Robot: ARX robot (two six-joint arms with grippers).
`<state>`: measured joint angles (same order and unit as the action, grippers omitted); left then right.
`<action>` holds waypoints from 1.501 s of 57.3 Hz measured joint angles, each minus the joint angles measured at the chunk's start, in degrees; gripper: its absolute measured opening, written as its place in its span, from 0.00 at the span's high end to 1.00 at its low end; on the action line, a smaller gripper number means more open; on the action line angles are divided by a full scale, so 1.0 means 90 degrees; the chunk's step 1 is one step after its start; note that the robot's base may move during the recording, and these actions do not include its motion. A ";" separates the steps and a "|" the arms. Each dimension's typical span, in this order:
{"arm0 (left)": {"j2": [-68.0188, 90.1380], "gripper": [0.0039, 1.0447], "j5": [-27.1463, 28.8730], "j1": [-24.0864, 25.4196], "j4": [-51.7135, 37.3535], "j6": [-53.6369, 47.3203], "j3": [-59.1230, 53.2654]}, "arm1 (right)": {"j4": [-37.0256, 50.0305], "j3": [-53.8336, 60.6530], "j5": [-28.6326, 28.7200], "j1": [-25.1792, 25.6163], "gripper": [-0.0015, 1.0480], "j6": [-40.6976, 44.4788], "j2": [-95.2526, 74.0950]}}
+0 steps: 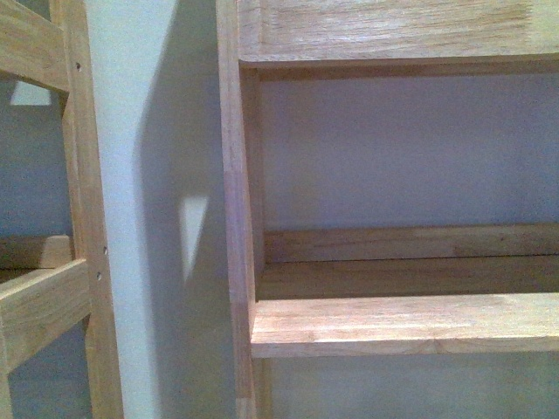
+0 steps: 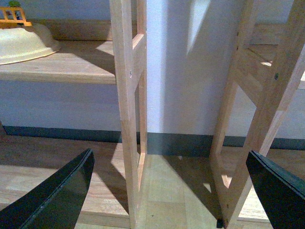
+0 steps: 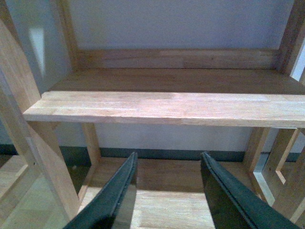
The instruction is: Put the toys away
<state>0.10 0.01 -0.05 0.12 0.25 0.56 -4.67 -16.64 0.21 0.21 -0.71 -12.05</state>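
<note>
Toys unseen in any view, left gripper (image 2: 169, 191) spread wide and empty, right gripper (image 3: 169, 191) parted, empty, before wooden shelf (image 3: 162, 107)

no readable text, labels or signs

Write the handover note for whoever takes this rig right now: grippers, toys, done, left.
Left gripper: open, holding nothing, facing the gap between two wooden shelf units.
Right gripper: open, holding nothing, in front of a bare wooden shelf.
Toys: no plush toy shows in any view, and no basket either.
Other: a cream dish sits on the shelf seen by the left wrist.
Done: cannot tell from these views.
Left: find the toy, then put it away.
</note>
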 joint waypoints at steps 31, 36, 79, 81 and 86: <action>0.0000 0.05 0.0000 0.0002 0.0000 0.0000 0.0000 | 0.0372 0.1134 0.0000 0.0000 0.82 0.0039 0.0704; 0.0000 0.05 0.0000 0.0002 0.0000 0.0000 0.0000 | 0.0389 0.1226 0.0000 0.0000 0.82 0.0039 0.0770; 0.0000 0.05 0.0000 0.0002 0.0000 0.0000 0.0000 | 0.0488 0.1763 0.0000 0.0000 0.82 0.0041 0.1292; 0.0000 0.05 0.0000 0.0002 0.0000 0.0000 0.0000 | 0.0488 0.1763 -0.0002 0.0000 0.82 0.0041 0.1292; 0.0000 0.05 0.0000 0.0000 0.0000 0.0000 0.0000 | 0.0488 0.1763 -0.0002 0.0000 0.82 0.0041 0.1292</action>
<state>0.10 0.01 -0.05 0.12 0.25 0.56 -0.27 -0.78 0.19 0.21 -0.34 -0.43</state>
